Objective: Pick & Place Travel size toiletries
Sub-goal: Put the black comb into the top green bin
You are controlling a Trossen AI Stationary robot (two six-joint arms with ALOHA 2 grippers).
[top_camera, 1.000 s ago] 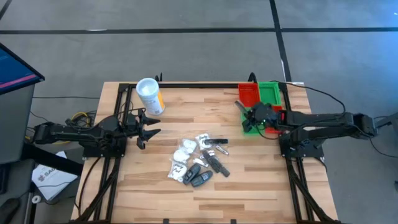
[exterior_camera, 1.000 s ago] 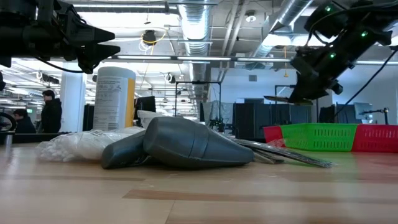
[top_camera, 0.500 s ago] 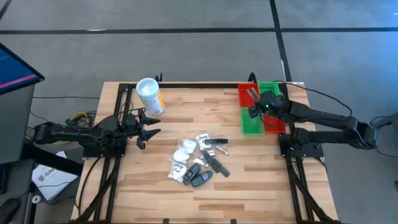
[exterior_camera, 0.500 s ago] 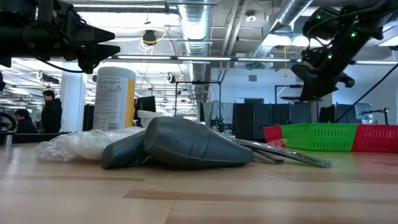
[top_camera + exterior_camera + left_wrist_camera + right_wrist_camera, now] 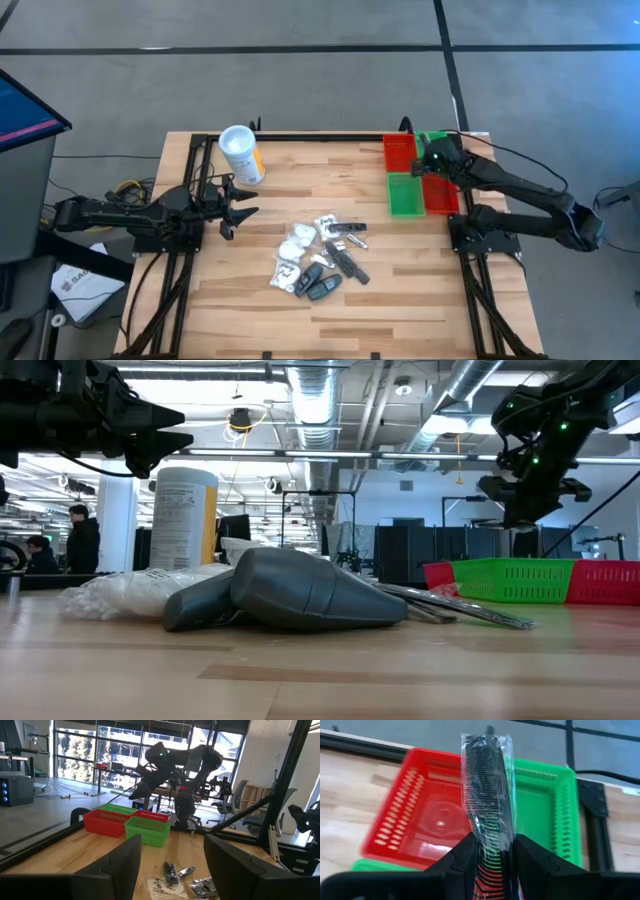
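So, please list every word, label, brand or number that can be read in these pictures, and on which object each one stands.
None can be read with certainty.
White canister: printed label, too small to read.
Clear-wrapped packet: dark handwriting-like print, blurred, unreadable.
White box on the floor beside the table: dark lettering, too small to read.
Wrapped comb in the right gripper: no text visible.

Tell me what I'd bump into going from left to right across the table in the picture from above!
Left hand → white canister → pile of toiletries → red and green bins → right hand, up over the bins, holding a wrapped comb.
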